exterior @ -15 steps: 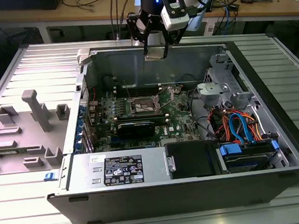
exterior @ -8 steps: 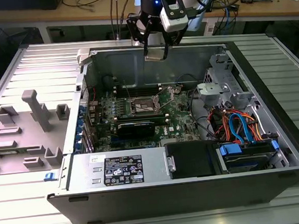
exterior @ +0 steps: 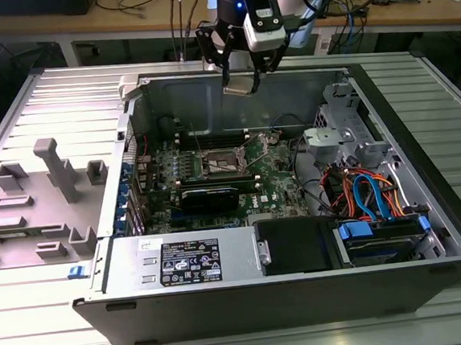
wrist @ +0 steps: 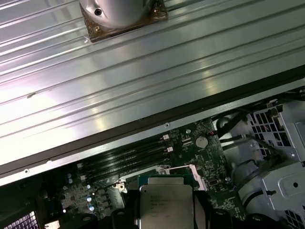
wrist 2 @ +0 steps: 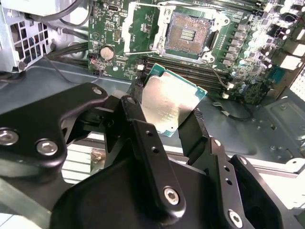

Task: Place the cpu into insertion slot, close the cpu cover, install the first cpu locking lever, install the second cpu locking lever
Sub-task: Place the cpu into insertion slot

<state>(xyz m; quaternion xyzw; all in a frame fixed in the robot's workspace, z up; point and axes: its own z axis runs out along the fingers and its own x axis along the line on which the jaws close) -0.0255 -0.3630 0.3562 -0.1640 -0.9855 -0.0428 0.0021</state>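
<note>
Over the open case [exterior: 226,310] and well above its motherboard [exterior: 275,177], the claw [wrist 2: 167,107], apart from the bare slot [wrist 2: 188,33], is closed on two opposite edges of the cpu [wrist 2: 174,98], which probably wants level, corner-matched, forceless lowering.

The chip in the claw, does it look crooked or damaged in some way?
Slightly crooked: in the second wrist view the chip, gripped at its edges by the claw, sits at a slant, not square to it. No damage visible. The socket is uncovered and empty.
</note>
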